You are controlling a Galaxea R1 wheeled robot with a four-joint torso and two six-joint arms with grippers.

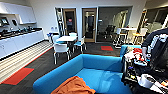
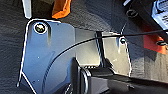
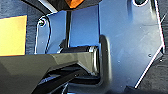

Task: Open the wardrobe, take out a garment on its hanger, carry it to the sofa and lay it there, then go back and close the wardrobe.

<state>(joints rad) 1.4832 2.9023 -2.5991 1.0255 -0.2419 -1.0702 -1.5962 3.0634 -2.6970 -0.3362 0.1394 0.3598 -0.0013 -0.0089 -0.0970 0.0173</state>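
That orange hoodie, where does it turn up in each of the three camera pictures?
Head view: the orange hoodie lies bunched at the bottom middle, on the blue sofa.
Left wrist view: an orange scrap at the top edge, likely the hoodie, above the robot's grey plate.
Right wrist view: a small orange patch at the top edge, probably the same cloth.
Shared landmark: the dark carpet floor.

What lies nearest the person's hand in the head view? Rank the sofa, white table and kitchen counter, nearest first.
1. Sofa, right beside the hand, low at the right.
2. White table, mid-room, to the left.
3. Kitchen counter, along the far-left wall.
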